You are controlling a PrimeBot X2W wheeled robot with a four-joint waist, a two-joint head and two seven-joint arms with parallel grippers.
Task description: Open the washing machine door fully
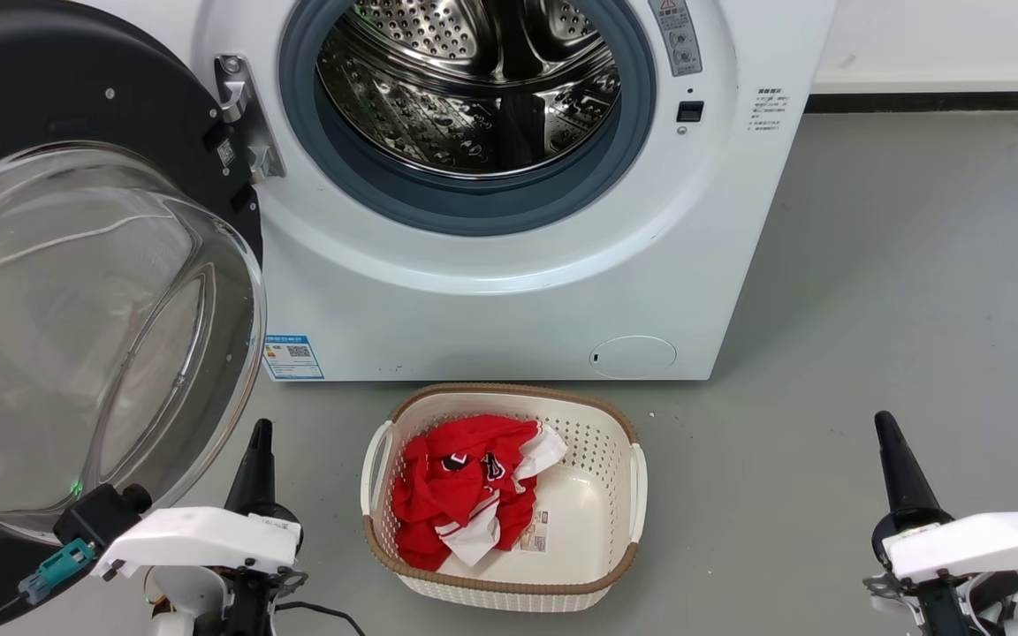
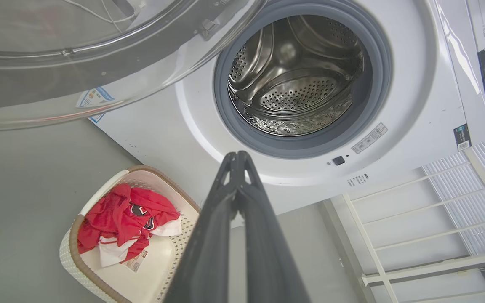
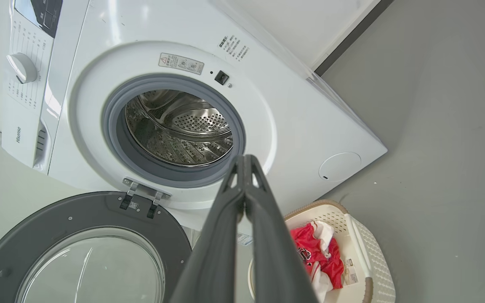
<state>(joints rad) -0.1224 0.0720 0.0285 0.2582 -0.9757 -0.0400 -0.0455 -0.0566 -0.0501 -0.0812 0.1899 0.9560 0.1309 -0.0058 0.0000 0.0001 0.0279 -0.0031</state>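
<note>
Head view, washing machine door (image 1: 85, 291) wide open, just beside left tool (image 1: 260, 437).

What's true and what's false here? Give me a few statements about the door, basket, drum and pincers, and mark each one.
1. The door is swung open, left of the drum. True.
2. The basket is empty. False: red and white clothes lie in it.
3. The left pincer is shut. True.
4. The right pincer grips the door. False: it is shut on nothing, apart from the door.
5. Laundry sits in the drum. False: what shows of its inside is bare steel.
</note>
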